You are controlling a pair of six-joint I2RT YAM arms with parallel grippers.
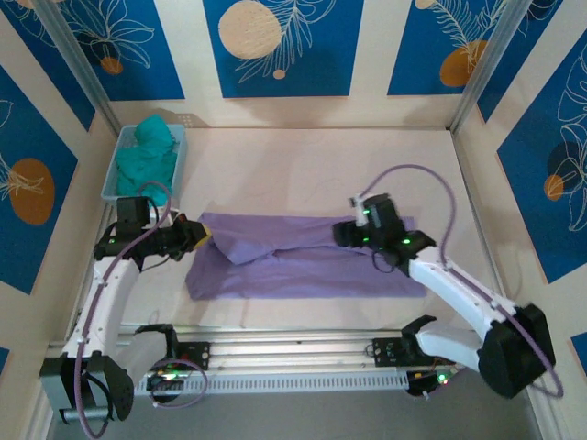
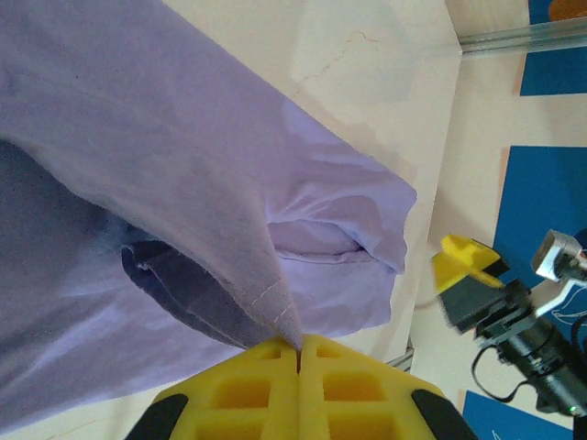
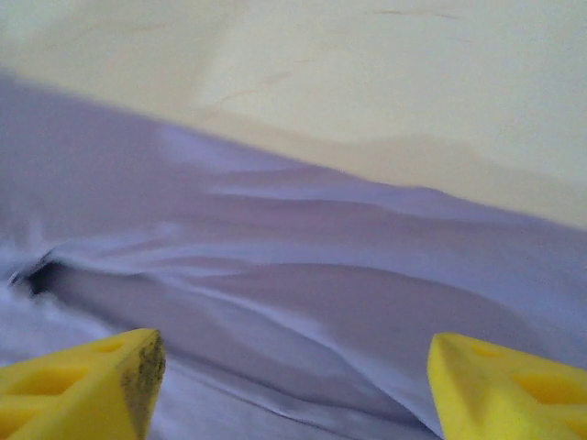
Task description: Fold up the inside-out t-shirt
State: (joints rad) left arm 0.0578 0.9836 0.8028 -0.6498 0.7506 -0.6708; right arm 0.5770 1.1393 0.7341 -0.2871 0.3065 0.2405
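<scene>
Mid-frame, top view: lavender inside-out t-shirt (image 1: 293, 264) (image 2: 138, 137) (image 3: 275, 247) lies spread lengthwise on the counter (image 1: 303, 174). L end effector (image 1: 194, 236) (image 2: 298, 345), at the shirt's left edge, has its jaws pressed together w/ a hem pinched at the tips. R end effector (image 1: 345, 235) (image 3: 293, 367), jaws wide, sits over the shirt's right part, holding nothing. Upper left: teal garment (image 1: 151, 151) in a basket (image 1: 114, 180).

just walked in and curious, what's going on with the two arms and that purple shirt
Two robot arms are folding a lavender t-shirt, which lies in a long band across the table. The left gripper is shut on a hemmed edge at the shirt's left end. The right gripper stands open just over the right part of the cloth and holds nothing. A teal garment sits in a bin at the far left.
</scene>
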